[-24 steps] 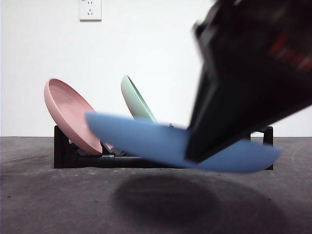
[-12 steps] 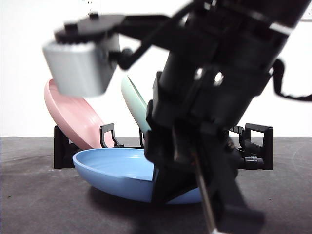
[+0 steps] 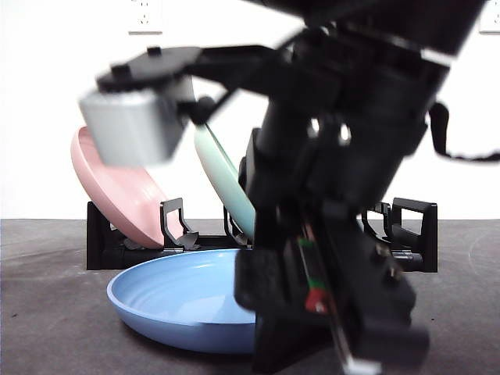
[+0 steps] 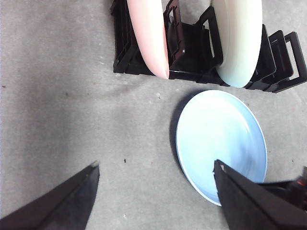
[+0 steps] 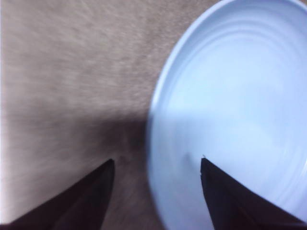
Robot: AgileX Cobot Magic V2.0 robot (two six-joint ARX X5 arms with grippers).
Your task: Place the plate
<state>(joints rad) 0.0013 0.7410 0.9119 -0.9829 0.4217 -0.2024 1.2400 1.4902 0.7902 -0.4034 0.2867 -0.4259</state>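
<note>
The blue plate (image 3: 180,301) lies face up on the table in front of the black rack (image 3: 105,242). My right gripper (image 5: 156,159) is low over the plate's (image 5: 235,110) near edge, open, with the rim between its jaws; in the front view its arm (image 3: 328,234) fills the middle and right. High above the table, my left gripper (image 4: 156,165) hangs open and holds nothing. From there the blue plate (image 4: 220,143) shows flat just before the rack (image 4: 192,48).
A pink plate (image 3: 117,191) and a pale green plate (image 3: 223,183) stand tilted in the rack's slots, also visible as pink plate (image 4: 148,33) and green plate (image 4: 237,38). More rack slots (image 3: 410,230) stand to the right. Grey table (image 4: 62,105) stretches left of the plate.
A second ago the blue plate hung tilted in the air in the right gripper. It has come down onto the table and settled flat, and the arm has dropped low with it.
</note>
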